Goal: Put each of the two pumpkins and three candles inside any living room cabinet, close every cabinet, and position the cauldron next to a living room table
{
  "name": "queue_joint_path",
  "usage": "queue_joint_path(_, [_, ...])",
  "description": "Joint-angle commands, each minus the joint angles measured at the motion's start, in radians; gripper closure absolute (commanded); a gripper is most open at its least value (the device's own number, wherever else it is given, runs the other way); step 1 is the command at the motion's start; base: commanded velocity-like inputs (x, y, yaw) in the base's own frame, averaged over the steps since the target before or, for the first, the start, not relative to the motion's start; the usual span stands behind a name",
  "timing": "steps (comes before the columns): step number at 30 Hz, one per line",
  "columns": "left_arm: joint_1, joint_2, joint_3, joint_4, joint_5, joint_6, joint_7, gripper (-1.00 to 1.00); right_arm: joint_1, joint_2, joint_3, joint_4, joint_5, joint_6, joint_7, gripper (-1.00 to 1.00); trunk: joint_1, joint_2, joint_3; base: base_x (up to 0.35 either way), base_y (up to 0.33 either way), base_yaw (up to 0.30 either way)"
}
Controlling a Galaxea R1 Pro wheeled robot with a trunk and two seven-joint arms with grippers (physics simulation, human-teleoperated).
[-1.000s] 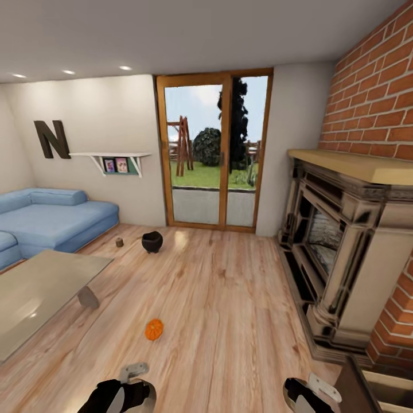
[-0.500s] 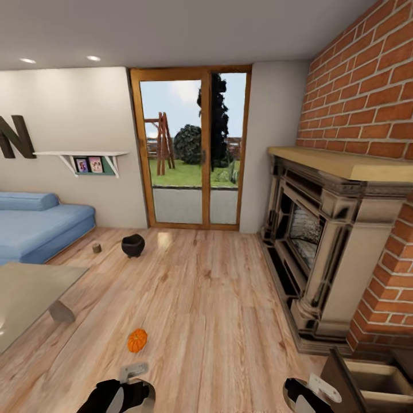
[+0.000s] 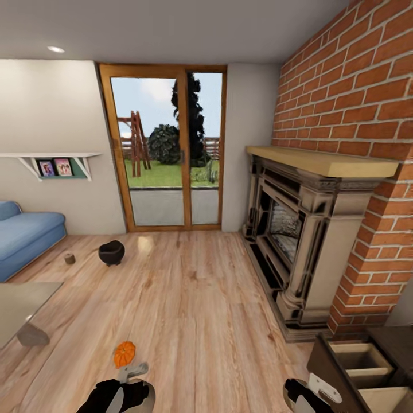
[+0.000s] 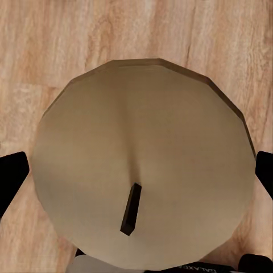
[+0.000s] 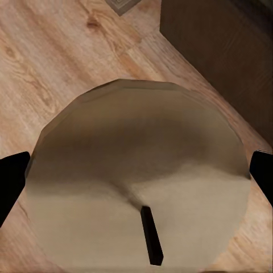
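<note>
living room, wood floor, brick fireplace beside me. i hold a candle in my left gripper and another candle in my right gripper: light, stiff stubs, pinched across their sides. open cabinet near my right arm.

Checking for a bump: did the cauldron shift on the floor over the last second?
No. The cauldron keeps its spot beside the candle, before the glass door; the view itself swung right.

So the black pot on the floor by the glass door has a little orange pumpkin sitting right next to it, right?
Not quite. In the head view, the thing beside the cauldron is a small brownish candle. The pumpkin lies apart, much nearer the robot.
</note>
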Motion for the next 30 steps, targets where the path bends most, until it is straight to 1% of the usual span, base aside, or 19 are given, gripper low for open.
queue_joint_path(1, [0.000, 0.000, 0.000, 0.000, 0.000, 0.000, 0.000, 1.00, 0.000, 0.000, 0.000, 0.000, 0.000, 0.000, 0.001, 1.00, 0.000, 0.000, 0.000, 0.048, 0.254, -0.277])
queue_joint_path(3, [0.000, 0.001, 0.000, 0.000, 0.000, 0.000, 0.000, 1.00, 0.000, 0.000, 0.000, 0.000, 0.000, 0.000, 0.001, 1.00, 0.000, 0.000, 0.000, 0.025, 0.174, -0.277])
queue_joint_path(14, [0.000, 0.002, 0.000, 0.000, 0.000, 0.000, 0.000, 1.00, 0.000, 0.000, 0.000, 0.000, 0.000, 0.002, 0.001, 1.00, 0.000, 0.000, 0.000, -0.021, 0.055, -0.277])
queue_joint_path(30, [0.000, 0.002, 0.000, 0.000, 0.000, 0.000, 0.000, 1.00, 0.000, 0.000, 0.000, 0.000, 0.000, 0.004, 0.001, 1.00, 0.000, 0.000, 0.000, -0.003, 0.005, -0.277])
